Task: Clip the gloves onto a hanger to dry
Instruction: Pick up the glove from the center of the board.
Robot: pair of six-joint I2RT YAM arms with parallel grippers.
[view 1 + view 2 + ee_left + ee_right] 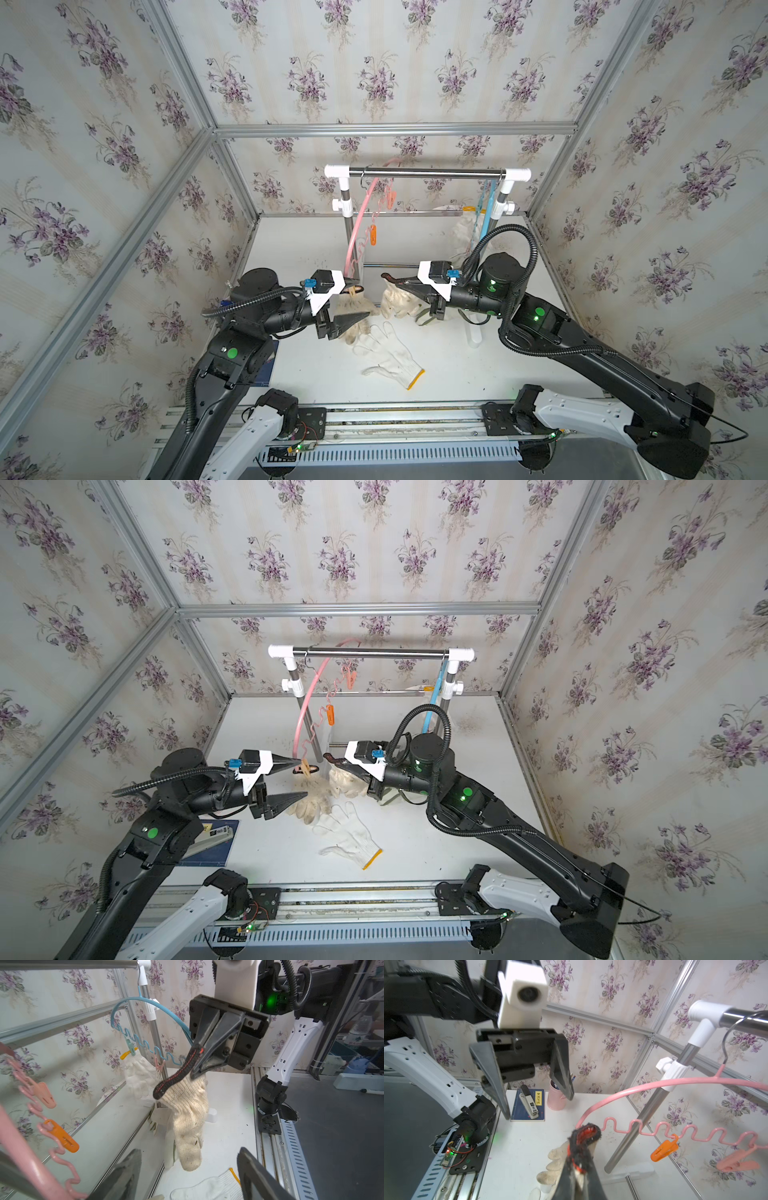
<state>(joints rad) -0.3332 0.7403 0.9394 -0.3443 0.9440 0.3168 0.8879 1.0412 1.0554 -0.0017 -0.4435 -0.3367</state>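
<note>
For the right jaws: pinched fully together on the black, red-stitched cuff [175, 1080] of a cream knit glove [188, 1113], with the cuff's free end curling out past the tips and the glove's fingers hanging down toward the bench [457, 374]. Held above the bench's middle, just beside the low end of the pink hanger [20, 1151]. In the right wrist view, cuff directly in front of that end, touching or not impossible to tell.

For the left jaws: spread wide, gripping nothing, pointed at the hanging glove from the opposite side and apart from it. Near the upper tip, in a top view, a tan clip [305, 767] at the hanger's lowest loop, contact unclear. Under the lower tip, a dirty cream glove [353, 330] hanging from that clip.

Toward the front edge, flat on the bench, a white knit glove [388, 361] with a yellow cuff edge. Further up the pink hanger's wavy bar, an orange clip [372, 235] and a pink clip [737, 1163], both hanging free. At the other end of the rail [428, 172], on the blue hanger [145, 1002], another white glove [138, 1076] pinned by a green clip [131, 1048].
</note>
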